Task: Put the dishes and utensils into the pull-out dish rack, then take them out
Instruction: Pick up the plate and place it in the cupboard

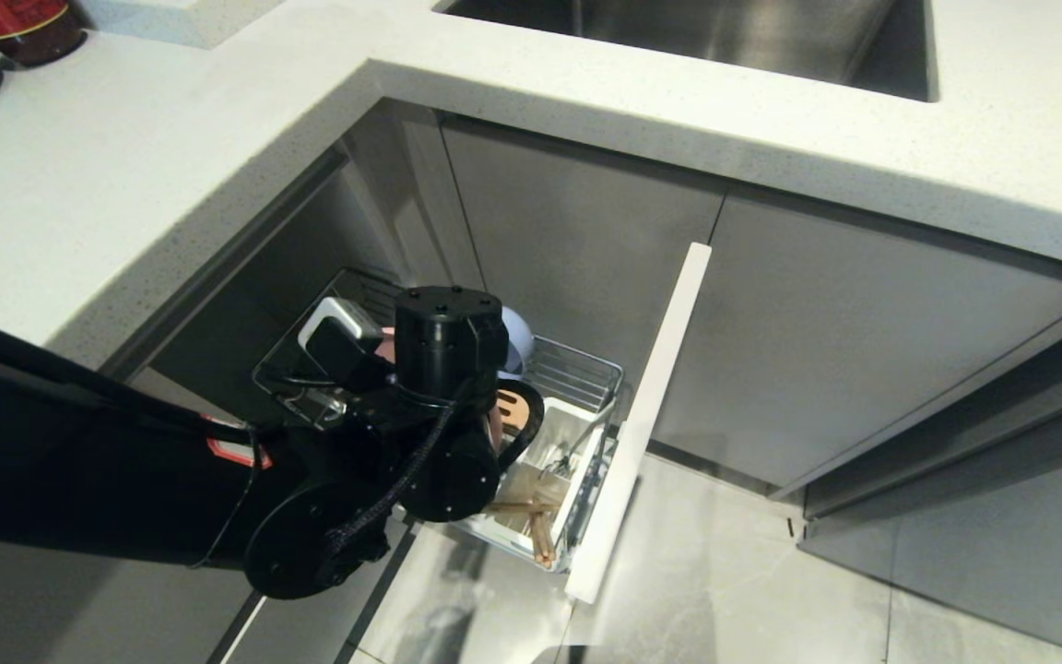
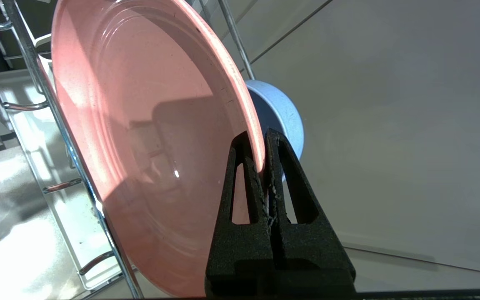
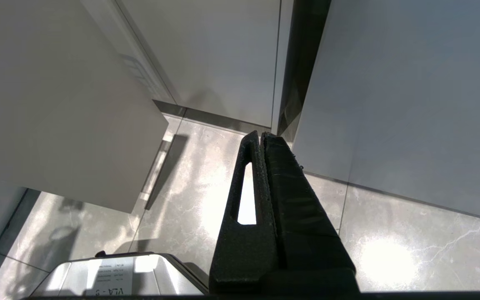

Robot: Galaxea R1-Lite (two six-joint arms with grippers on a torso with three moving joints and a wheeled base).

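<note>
- Your left gripper (image 2: 263,143) is clamped on the rim of the wide flat round pink plastic plate (image 2: 148,137), one black finger on the plate's inner face, the other behind the rim.
- The plate stands on edge, leaning against the chrome wires of the pull-out dish rack (image 2: 44,91); from the grip, its far edge rests among those wires.
- Just behind the gripped rim sits the small round light-blue plastic bowl (image 2: 279,112), near the outer finger; whether the two touch, you cannot tell.
- Further out, toward the narrow pale cabinet front panel (image 1: 642,415), the rack's white plastic cutlery box (image 1: 568,443) holds the thin light wooden chopsticks (image 1: 536,526). Something grey and slim stands in the box too, probably the metal spoon, but you cannot be sure.
- With plate, bowl and utensils all in the rack, you are likely either finishing the plate's placement or beginning the unload; the pictures do not settle which.
- If unloading, your next move calls for a straight lift along the plate's own plane, clear of the wires and away from the bowl, then a swing up to the pale speckled stone countertop (image 1: 125,184).
- Your right gripper (image 3: 261,139) hangs parked over the grey tiled floor (image 3: 390,233), fingers pressed together on nothing.
- Below it, a label on a metal housing (image 3: 115,275) reads, upside down, something like "VLA-"; the rest is too small.
</note>
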